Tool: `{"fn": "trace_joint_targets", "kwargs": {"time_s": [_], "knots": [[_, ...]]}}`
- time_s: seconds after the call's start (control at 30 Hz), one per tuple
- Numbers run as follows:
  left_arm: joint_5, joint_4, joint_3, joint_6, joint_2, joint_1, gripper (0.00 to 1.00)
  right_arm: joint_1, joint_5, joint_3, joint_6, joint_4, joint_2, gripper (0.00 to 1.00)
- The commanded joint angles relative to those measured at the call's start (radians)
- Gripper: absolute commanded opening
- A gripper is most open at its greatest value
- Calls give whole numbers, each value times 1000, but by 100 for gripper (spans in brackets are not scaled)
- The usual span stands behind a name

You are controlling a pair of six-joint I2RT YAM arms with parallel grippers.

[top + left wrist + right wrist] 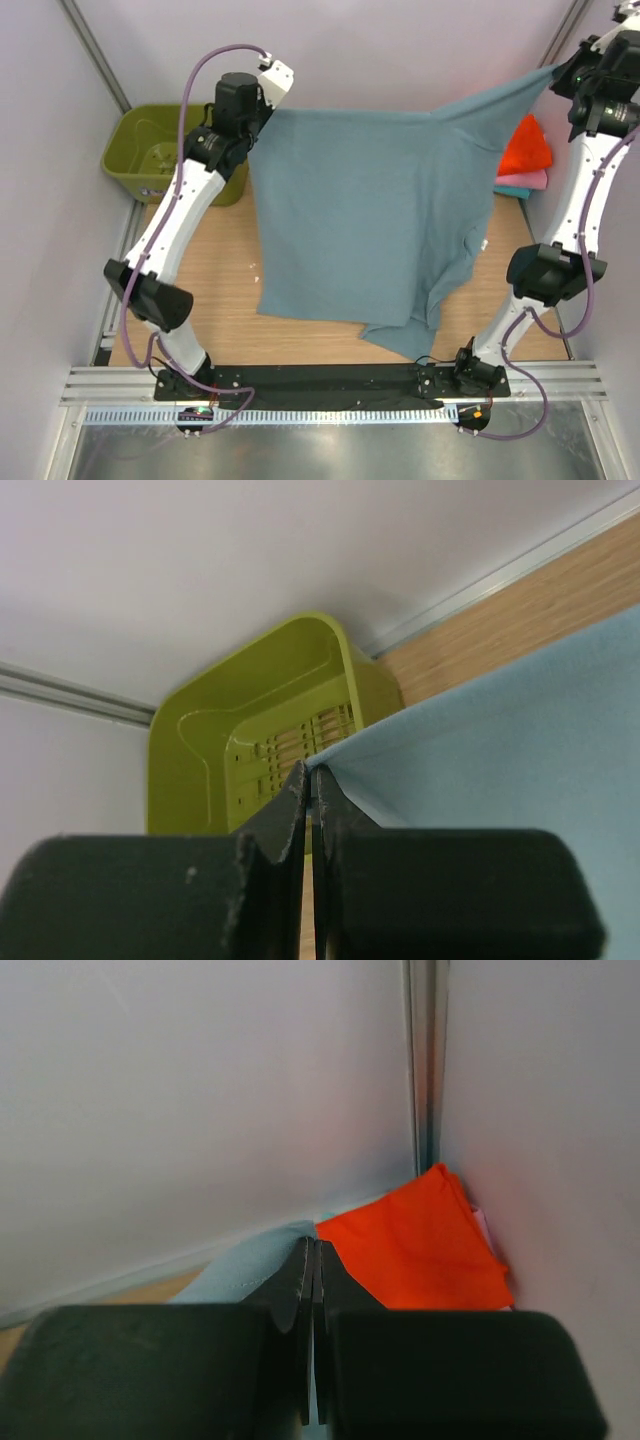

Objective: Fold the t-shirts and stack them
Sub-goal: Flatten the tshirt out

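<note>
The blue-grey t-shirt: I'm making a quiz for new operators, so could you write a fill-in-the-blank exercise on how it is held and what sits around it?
1. The left hand and the right hand are both ____ on the blue-grey t-shirt.
2. The top t-shirt of the folded pile at the far right is ____.
3. The basket stands in the far ____ corner.
Missing words: shut; orange; left.

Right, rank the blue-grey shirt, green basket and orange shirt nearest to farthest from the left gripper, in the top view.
1. Blue-grey shirt: its corner is pinched in the left gripper.
2. Green basket: just to the left, far-left corner.
3. Orange shirt: far-right corner.
</note>
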Motion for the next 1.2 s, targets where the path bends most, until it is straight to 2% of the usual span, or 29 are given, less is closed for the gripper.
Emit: {"fn": "trace_joint_targets", "kwargs": {"time_s": [0.0, 0.13, 0.3, 0.4, 0.43, 0.47, 0.57, 0.67, 0.77, 0.9, 1.03, 1.17], "knots": [[-35, 56, 115, -29, 22, 56, 0, 47, 69, 101, -76, 80, -17, 1], [-49, 59, 204, -12, 72, 70, 0, 80, 113, 193, -97, 117, 60, 1], [-59, 52, 264, -5, 33, 61, 0, 94, 127, 202, -96, 142, 25, 1], [-72, 29, 223, -8, -51, 27, 0, 94, 107, 134, -110, 111, -72, 1], [-75, 30, 168, -9, -79, 16, 0, 94, 90, 94, -116, 108, -156, 1], [-81, 29, 139, -17, -111, 6, 0, 94, 87, -4, -123, 116, -202, 1], [-76, -14, 82, -46, -208, -21, 0, 92, 87, -156, -145, 137, -378, 1], [-59, -30, 26, -26, -297, -21, 0, 91, 93, -189, -160, 105, -513, 1], [-21, -28, 9, -15, -375, -21, 0, 91, 122, -158, -166, 68, -598, 1], [11, -37, 112, -29, -408, -21, 0, 91, 174, -63, -215, 36, -636, 1], [37, -37, 224, -5, -392, -21, 0, 91, 233, 110, -261, 47, -611, 1], [36, -20, 371, 37, -348, -22, 0, 92, 260, 204, -321, 129, -551, 1]]}}
